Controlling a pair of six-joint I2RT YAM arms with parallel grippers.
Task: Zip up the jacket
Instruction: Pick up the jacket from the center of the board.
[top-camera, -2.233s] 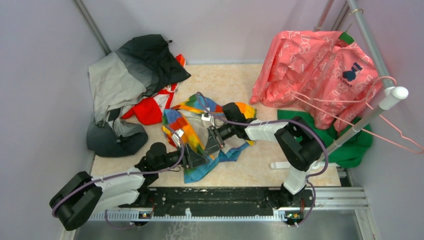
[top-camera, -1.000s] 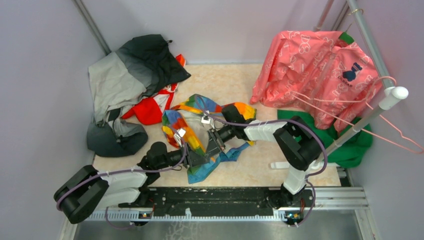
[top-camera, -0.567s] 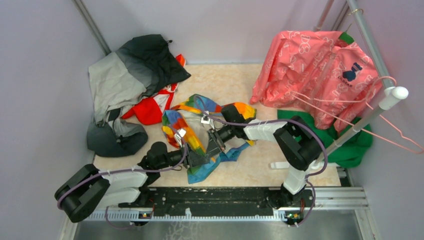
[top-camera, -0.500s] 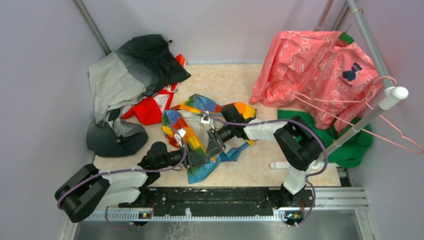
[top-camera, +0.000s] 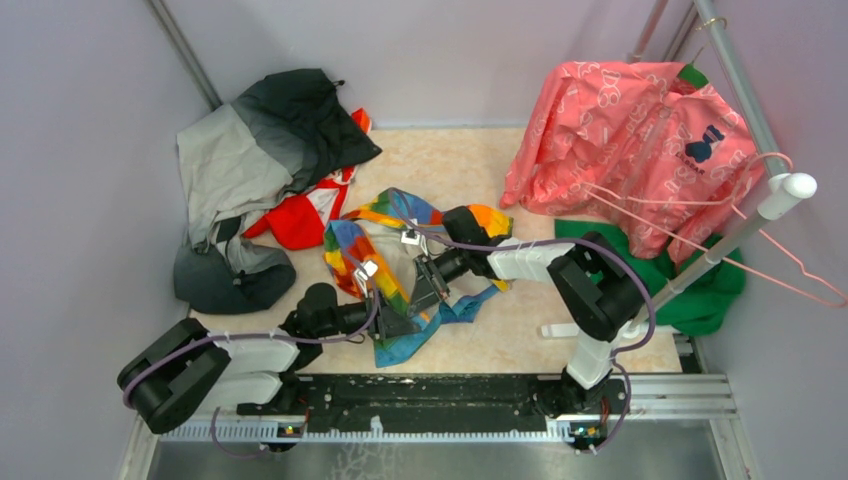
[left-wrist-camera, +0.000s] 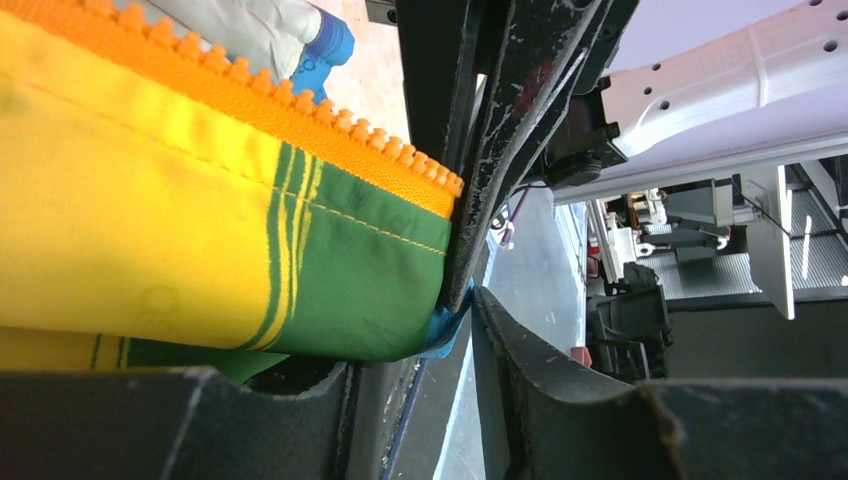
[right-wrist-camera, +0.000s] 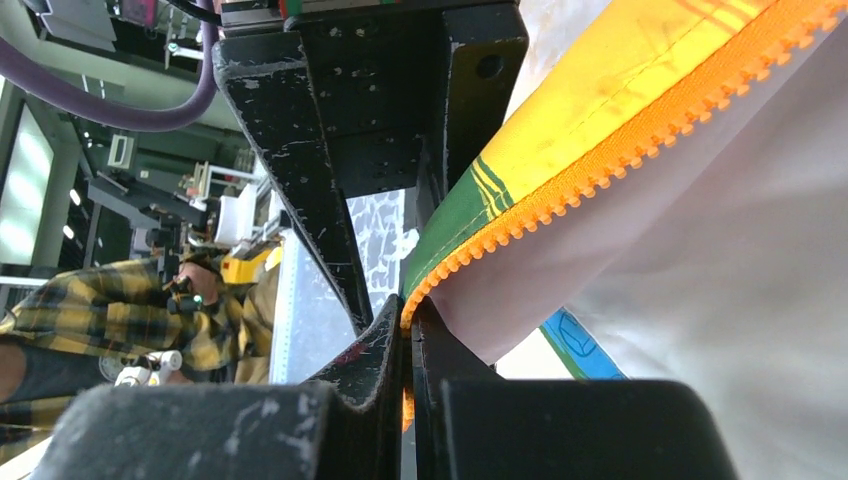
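Observation:
The rainbow-striped jacket (top-camera: 392, 262) lies crumpled at the middle of the table, its pale lining showing. My right gripper (top-camera: 428, 287) is shut on its orange zipper (right-wrist-camera: 640, 150) edge, the teeth pinched between the fingertips (right-wrist-camera: 408, 322). Coming from the near left, my left gripper (top-camera: 393, 322) meets the same spot. In the left wrist view the yellow and green hem (left-wrist-camera: 330, 290) with the zipper (left-wrist-camera: 300, 105) lies over one finger. The left gripper (left-wrist-camera: 420, 350) is closing, a scrap of blue cloth at the gap, and the right gripper's black fingers (left-wrist-camera: 480, 200) stand just beyond.
A grey-and-black jacket (top-camera: 260, 150) and a red garment (top-camera: 300, 218) are heaped at the back left. A pink patterned garment (top-camera: 640, 140) hangs on the rack pole (top-camera: 740, 225) at the right, above a green cloth (top-camera: 705, 290) and a pink hanger (top-camera: 790, 270).
The left gripper's jaws have drawn together, and the left arm's elbow has shifted a little right. The right gripper keeps its hold on the zipper edge without moving.

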